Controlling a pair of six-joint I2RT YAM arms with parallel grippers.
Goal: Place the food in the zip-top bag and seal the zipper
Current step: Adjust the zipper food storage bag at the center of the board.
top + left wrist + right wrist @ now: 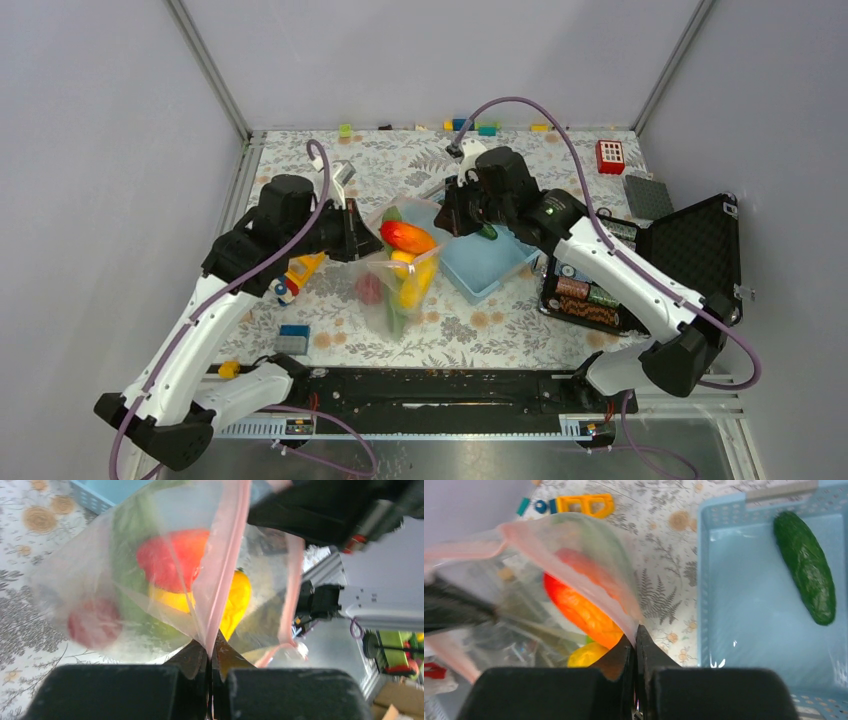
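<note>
Left tool (pixel 210 647) and right tool (pixel 634 637) pinch the clear plastic bag's (pixel 65 565) pink zipper strip (pixel 225 555). Green toy cucumber (pixel 806 567) isn't bagged yet, and I think sealing's left too.

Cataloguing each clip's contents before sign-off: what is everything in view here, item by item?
clear crinkly plastic zip-top bag: one, clear, mid-table, mouth lifted
pale pink zipper strip: one, pink, bag mouth, unsealed
toy food in bag: four seen, red-orange fruit, yellow fruit, red apple, green pod
light blue mesh basket: one, blue, right of bag
dark green toy cucumber: one, green, in basket
small coloured blocks: several, mixed, far edge
open black foam-lined case: one, black, right side
left gripper: one, black, shut on zipper strip
right gripper: one, black, shut on zipper strip
</note>
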